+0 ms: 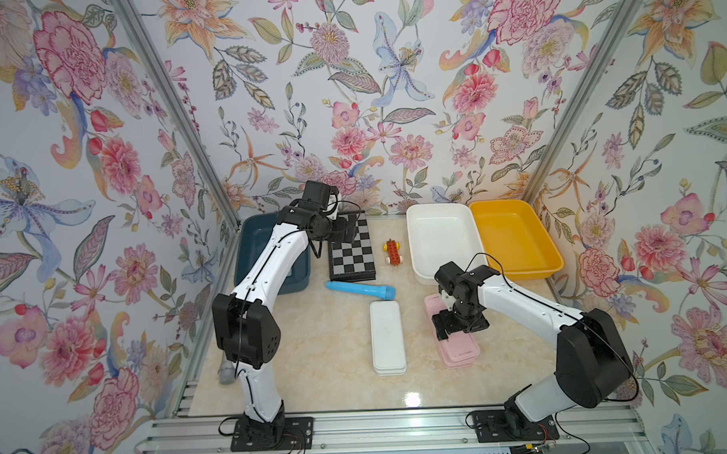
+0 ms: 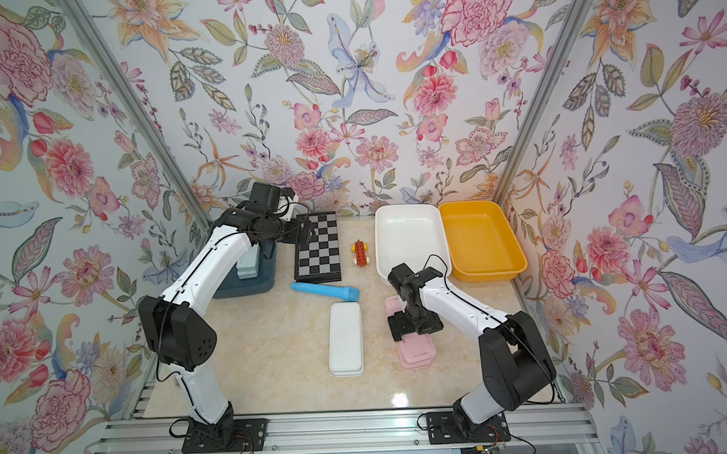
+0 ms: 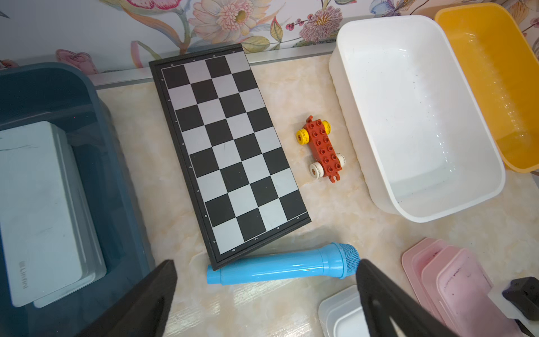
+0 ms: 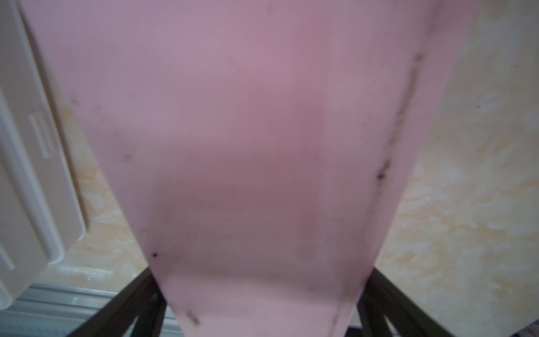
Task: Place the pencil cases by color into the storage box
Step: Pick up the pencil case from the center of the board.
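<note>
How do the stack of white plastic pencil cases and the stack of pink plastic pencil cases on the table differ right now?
The stack of white plastic pencil cases lies untouched; the stack of pink plastic pencil cases has the right gripper straddling it. The white stack sits nearer the table's middle, the pink nearer the right arm. Both are flat, oblong, and outside any tray.

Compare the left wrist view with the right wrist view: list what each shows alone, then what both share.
Only the left wrist view shows the light blue pencil cases in the dark blue tray, the checkered board, the red toy car, the blue tube, and the empty white tray and yellow tray.

Only the right wrist view shows the right gripper with its jaws standing on either side of the top pink pencil case; they grip it.

Both show the pink stack, the white pencil cases and the marbled table.
</note>
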Motion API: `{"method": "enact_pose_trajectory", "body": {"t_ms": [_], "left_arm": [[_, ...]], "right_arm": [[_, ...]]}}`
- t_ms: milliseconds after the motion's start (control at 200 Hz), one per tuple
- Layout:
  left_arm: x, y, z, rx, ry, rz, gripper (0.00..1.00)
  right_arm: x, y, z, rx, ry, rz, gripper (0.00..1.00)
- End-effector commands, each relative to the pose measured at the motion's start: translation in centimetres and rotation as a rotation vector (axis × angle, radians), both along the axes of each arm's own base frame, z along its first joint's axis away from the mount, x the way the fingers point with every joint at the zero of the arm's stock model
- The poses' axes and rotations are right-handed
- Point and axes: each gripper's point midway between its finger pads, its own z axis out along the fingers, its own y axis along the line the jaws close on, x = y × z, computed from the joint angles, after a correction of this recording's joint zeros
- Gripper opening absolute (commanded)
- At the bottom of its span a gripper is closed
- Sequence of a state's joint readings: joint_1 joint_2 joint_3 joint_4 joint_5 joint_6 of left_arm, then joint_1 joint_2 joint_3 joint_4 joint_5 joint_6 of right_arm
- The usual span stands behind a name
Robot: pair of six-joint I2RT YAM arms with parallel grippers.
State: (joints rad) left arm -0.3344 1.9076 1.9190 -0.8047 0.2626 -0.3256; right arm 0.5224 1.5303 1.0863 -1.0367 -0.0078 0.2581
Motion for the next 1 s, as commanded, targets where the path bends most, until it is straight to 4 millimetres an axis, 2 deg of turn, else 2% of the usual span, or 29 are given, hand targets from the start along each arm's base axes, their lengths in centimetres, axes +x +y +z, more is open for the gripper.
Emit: {"method": "enact_pose_trajectory", "body": {"t_ms": [0, 125, 275, 420, 520, 780, 995], "left_arm": [[-0.1, -3.2, -0.4, -0.129, 0.054, -0.097, 0.98], [-0.1, -5.7, -0.7, -0.241, 0.110, -0.172, 0.98], [-0.1, -8.0, 0.0, -0.368, 0.159, -0.237, 0.98], [-1.7, -11.7, 2.0, -0.482, 0.171, -0.362, 0.98], [-2.7, -13.6, 2.4, -0.525, 0.201, -0.403, 0.98], [-6.1, -17.2, 1.0, -0.600, 0.346, -0.496, 0.98], [-7.0, -19.0, -1.1, -0.597, 0.415, -0.496, 0.98]], "right_arm": [[0.3, 0.0, 2.2, 0.007, -0.048, -0.004, 0.87], [0.8, 0.0, 3.7, 0.018, -0.084, -0.002, 0.87], [1.9, 0.3, 5.3, 0.048, -0.131, -0.004, 0.88], [3.3, 0.6, 6.2, 0.082, -0.169, -0.011, 0.88], [4.3, 0.9, 6.6, 0.109, -0.198, -0.020, 0.88], [7.4, 1.2, 7.0, 0.141, -0.266, -0.044, 0.88], [10.0, 1.8, 8.2, 0.190, -0.327, -0.066, 0.88]]}}
